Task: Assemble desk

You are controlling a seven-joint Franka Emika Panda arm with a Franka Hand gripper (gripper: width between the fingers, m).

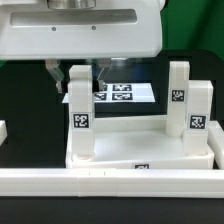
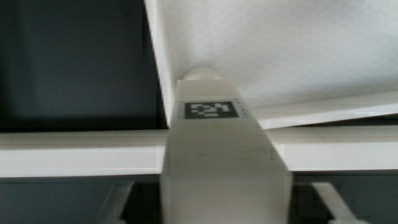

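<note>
Gripper (image 1: 77, 72) straddles leg (image 1: 79, 110) top; leg upright in tabletop (image 1: 140, 150) — grip unclear

The gripper (image 1: 78, 72) sits over the top of a white leg (image 1: 80, 110), one finger on each side. That leg stands up on the tabletop (image 1: 140, 148). Three more legs (image 1: 188, 105) stand there too. The marker board (image 1: 125, 93) lies just behind the gripper.
</note>
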